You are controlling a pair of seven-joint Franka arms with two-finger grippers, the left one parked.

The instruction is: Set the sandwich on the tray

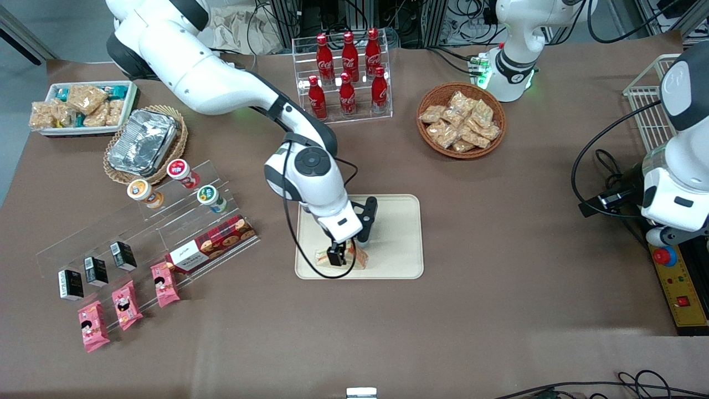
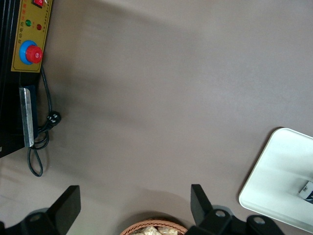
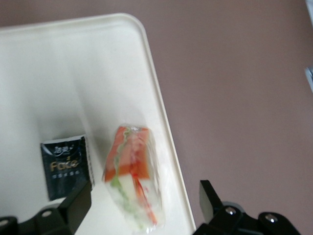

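- One sandwich (image 3: 132,176) lies on the tray (image 1: 396,233), close to the rim nearest the front camera, wrapped in clear film with orange and green filling showing.
- The gripper (image 1: 344,254) hangs directly above the sandwich; in the right wrist view its fingers (image 3: 212,198) are spread apart on either side of the sandwich, not touching it.
- A small black packet (image 3: 67,166) lies on the tray just beside the sandwich.
- The tray rests flat on the brown table (image 1: 498,221), nearer the front camera than the rack of red bottles (image 1: 346,75).
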